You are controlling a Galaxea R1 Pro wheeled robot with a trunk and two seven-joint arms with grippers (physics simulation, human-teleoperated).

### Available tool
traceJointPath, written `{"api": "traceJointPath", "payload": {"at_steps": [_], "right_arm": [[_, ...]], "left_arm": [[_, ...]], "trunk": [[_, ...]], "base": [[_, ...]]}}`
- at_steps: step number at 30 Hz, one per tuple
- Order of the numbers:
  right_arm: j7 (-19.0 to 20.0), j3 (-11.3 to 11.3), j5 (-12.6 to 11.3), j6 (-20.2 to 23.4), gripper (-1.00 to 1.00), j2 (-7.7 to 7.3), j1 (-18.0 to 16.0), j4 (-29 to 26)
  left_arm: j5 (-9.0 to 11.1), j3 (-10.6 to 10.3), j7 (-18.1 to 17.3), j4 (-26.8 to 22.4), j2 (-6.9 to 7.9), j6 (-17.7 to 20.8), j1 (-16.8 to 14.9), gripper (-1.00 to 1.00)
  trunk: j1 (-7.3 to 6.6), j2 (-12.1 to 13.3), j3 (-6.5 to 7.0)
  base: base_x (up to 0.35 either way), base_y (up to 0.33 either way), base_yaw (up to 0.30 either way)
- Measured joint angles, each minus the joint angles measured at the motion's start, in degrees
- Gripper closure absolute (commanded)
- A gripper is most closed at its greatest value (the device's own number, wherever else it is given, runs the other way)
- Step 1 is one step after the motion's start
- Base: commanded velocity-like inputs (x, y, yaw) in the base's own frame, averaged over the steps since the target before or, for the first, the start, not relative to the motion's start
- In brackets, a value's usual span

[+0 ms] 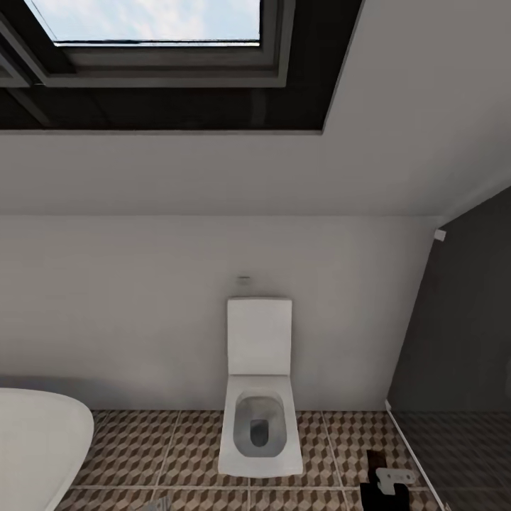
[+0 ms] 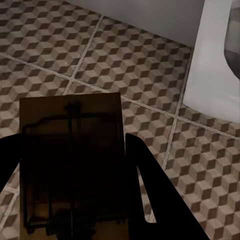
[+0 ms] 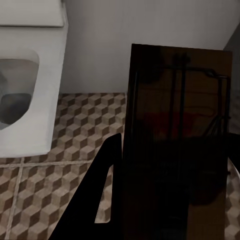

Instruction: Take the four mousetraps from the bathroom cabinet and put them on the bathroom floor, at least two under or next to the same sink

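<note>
My left gripper is shut on a mousetrap, a tan board with dark wire held flat between the dark fingers above the bathroom floor. My right gripper is shut on a second mousetrap, shadowed, with a red mark and wire. The cube-patterned floor lies below it. In the head view, part of the right gripper shows low at the right over the floor. The cabinet and the sink are out of view.
A white toilet stands against the white wall straight ahead, with its lid up. The curved white bathtub is at the left. A dark wall closes the right side. A skylight is overhead.
</note>
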Motion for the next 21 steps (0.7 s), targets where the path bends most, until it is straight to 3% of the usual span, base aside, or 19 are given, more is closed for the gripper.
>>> {"api": "traceJointPath", "payload": {"at_steps": [11, 17, 21], "right_arm": [[0.0, 0.0, 0.1, 0.0, 1.0, 0.07, 0.0, 0.0], [0.0, 0.0, 0.1, 0.1, 1.0, 0.08, 0.0, 0.0], [0.0, 0.0, 0.1, 0.2, 1.0, 0.08, 0.0, 0.0]], "left_arm": [[0.1, 0.1, 0.4, -0.1, 0.75, 0.0, 0.0, 1.0], [0.2, 0.1, 4.6, -2.6, 0.87, 0.1, 0.0, 1.0], [0.3, 0.1, 5.6, -3.0, 0.9, 0.1, 0.0, 1.0]], "trunk": [[2.41, -4.3, -1.88], [3.73, -6.8, -2.97], [4.61, -8.4, -3.69]], "base": [[0.0, 0.0, 0.0], [0.0, 0.0, 0.0], [0.0, 0.0, 0.0]]}}
